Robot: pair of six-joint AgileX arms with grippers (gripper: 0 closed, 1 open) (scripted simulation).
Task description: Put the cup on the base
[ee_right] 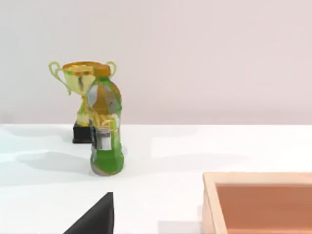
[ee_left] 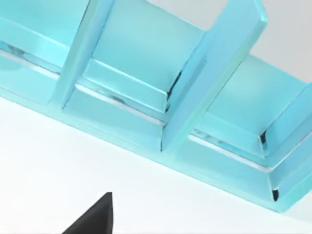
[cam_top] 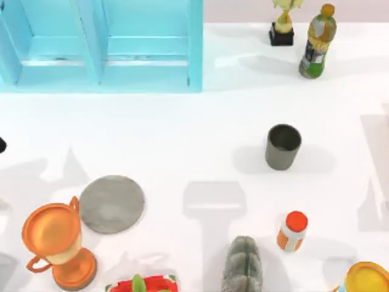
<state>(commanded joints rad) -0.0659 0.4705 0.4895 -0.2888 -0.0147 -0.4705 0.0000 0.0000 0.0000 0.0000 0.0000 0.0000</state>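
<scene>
the cup (cam_top: 283, 146) stands upright and alone on the white table (cam_top: 182, 140), at about 3 o'clock from the middle of the top view, its open mouth facing up. the base (cam_top: 112, 204) lies flat at about 8 o'clock, well apart from the cup, with bare table between them. nothing rests on the base.

just beside the base, at its 7 o'clock, stands an orange trophy (cam_top: 58, 243), its rim very near the disc's edge. a light blue shelf unit (cam_top: 100, 42) fills the 11 o'clock corner. at 1 o'clock a small gold trophy (cam_top: 284, 21) on a black block stands near a green bottle (cam_top: 318, 41) with an orange cap. at 5 o'clock a small white bottle (cam_top: 293, 231) with an orange cap stands near a grey ribbed object (cam_top: 242, 265) at 6 o'clock.

in the left wrist view the blue shelf unit (ee_left: 161, 87) looms close, with one dark fingertip (ee_left: 95, 219) at the edge. the right wrist view shows the green bottle (ee_right: 105, 126), the gold trophy (ee_right: 80, 92), a wooden box (ee_right: 258, 202) and one dark fingertip (ee_right: 95, 219). for both grippers, i cannot tell whether the fingers are released or clenched.
</scene>
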